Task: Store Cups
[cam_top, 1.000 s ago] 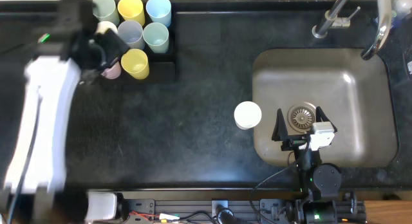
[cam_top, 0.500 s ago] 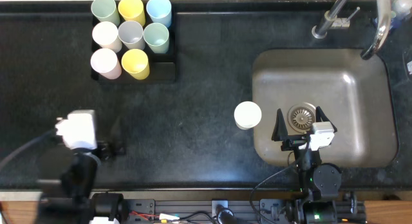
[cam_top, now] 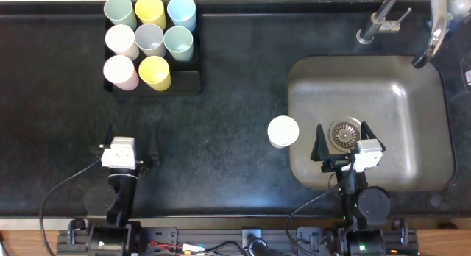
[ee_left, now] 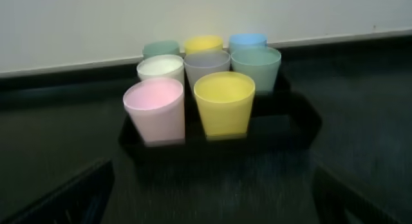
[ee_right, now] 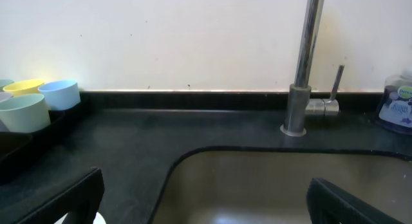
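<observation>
Left arm and right arm: slim black links. Each bears a white box-shaped wrist module and two dark, tapering fingers. A thin black cable trails from each; the round joint housing is black.

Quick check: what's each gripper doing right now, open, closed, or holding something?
Left gripper: open, holding nothing.
Right gripper: open, holding nothing.
</observation>
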Tool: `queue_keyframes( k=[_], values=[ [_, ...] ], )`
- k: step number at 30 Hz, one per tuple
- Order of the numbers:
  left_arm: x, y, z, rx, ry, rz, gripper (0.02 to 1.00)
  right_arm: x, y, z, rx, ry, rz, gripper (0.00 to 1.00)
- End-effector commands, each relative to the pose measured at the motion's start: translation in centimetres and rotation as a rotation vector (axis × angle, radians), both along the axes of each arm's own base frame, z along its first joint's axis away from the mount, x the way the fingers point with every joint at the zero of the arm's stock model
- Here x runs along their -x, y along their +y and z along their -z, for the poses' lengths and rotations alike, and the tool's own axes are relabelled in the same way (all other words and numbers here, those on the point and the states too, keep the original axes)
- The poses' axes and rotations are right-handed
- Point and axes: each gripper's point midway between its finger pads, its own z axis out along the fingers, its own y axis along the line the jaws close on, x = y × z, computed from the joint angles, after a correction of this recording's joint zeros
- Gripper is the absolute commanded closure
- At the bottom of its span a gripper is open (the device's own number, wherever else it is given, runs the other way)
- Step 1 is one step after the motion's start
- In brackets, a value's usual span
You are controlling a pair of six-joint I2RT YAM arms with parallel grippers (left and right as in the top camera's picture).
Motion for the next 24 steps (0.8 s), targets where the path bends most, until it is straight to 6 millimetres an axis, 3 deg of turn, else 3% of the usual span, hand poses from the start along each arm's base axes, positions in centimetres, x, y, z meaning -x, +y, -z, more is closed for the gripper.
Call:
queue_keyframes(
  k=[1,24],
  values=[
    [0.21,0.38,-0.7,0.012,-0.035,-0.021,0.02,-0.02,0.14,0.33,0.003,-0.001,-0.008,0.005],
    [0.26,-0.06,-0.92,0.012,-0.045,-0.003,0.02,-0.02,0.14,0.34,0.003,0.0,-0.008,0.003]
  ],
)
